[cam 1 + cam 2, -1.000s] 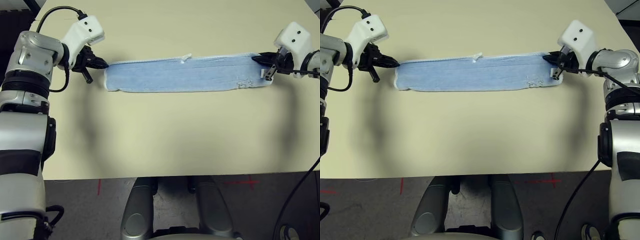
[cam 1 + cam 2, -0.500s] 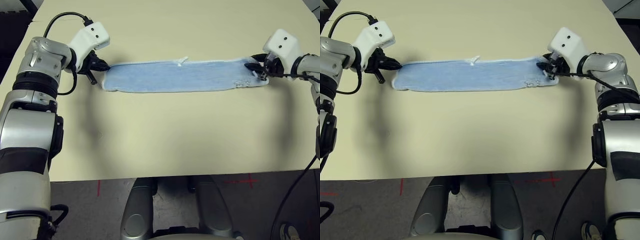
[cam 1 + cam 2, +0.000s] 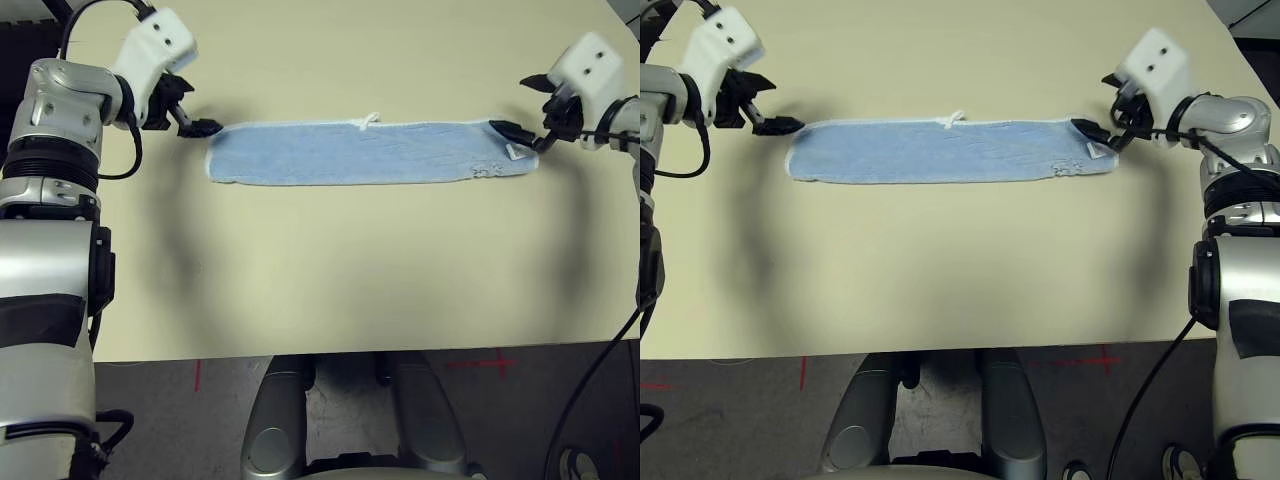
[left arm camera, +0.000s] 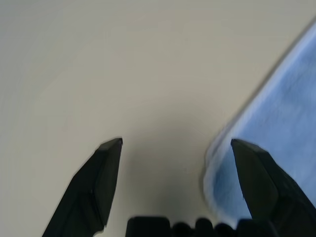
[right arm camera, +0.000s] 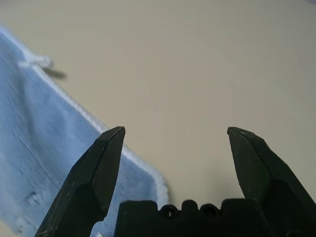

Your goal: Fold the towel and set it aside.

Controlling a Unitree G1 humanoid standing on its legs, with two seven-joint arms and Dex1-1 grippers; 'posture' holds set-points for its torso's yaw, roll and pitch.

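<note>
1. The towel [image 3: 360, 152] lies flat on the table [image 3: 330, 280], stretched left to right across its far half; the near half lies before it.
2. The left gripper [image 3: 190, 118] sits just beside the towel's left end, fingers spread.
3. The right gripper [image 3: 528, 118] sits at its right end, fingers spread; one fingertip over the corner.

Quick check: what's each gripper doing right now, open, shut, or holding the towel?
Left gripper: open, holding nothing, at the towel's left end.
Right gripper: open, holding nothing, at the towel's right end.
</note>
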